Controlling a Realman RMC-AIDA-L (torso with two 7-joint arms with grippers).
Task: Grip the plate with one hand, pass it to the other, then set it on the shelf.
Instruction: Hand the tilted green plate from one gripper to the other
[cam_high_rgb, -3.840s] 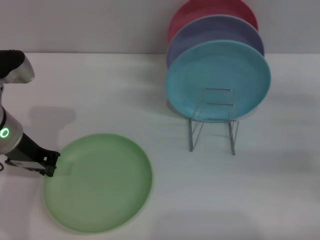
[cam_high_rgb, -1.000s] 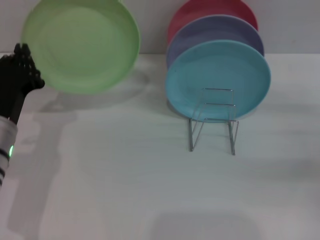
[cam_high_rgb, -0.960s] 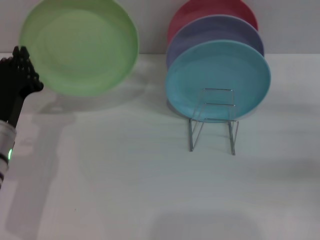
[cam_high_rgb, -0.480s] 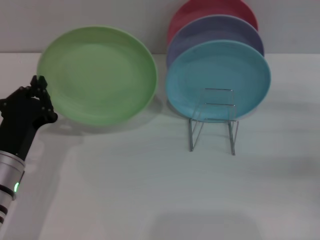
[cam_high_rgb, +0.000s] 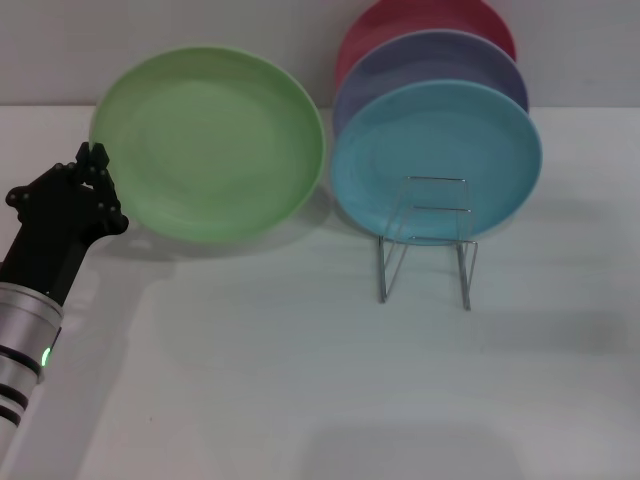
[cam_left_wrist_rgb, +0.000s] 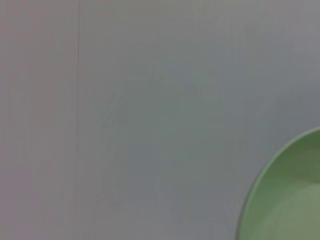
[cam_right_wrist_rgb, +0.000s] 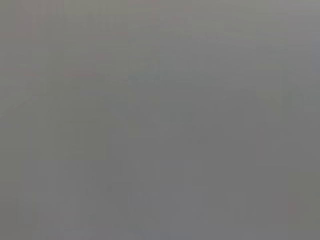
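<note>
A: What's nearest?
B: The left gripper (cam_high_rgb: 95, 160), at nine o'clock, its fingers pinched on the edge of the green plate (cam_high_rgb: 212, 140), holding it tilted above the table (cam_high_rgb: 300, 380).
A: And farther back?
B: At two o'clock the wire shelf (cam_high_rgb: 425, 240) stands apart from it, bearing the teal plate (cam_high_rgb: 436, 150), then a purple plate (cam_high_rgb: 430, 60) and a red plate (cam_high_rgb: 425, 20).

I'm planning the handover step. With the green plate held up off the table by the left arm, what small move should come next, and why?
Probably bring the right arm in toward the green plate's free edge. The left end effector grips its left rim, holding it raised beside the teal plate, and the right end effector is not in the head view.
</note>
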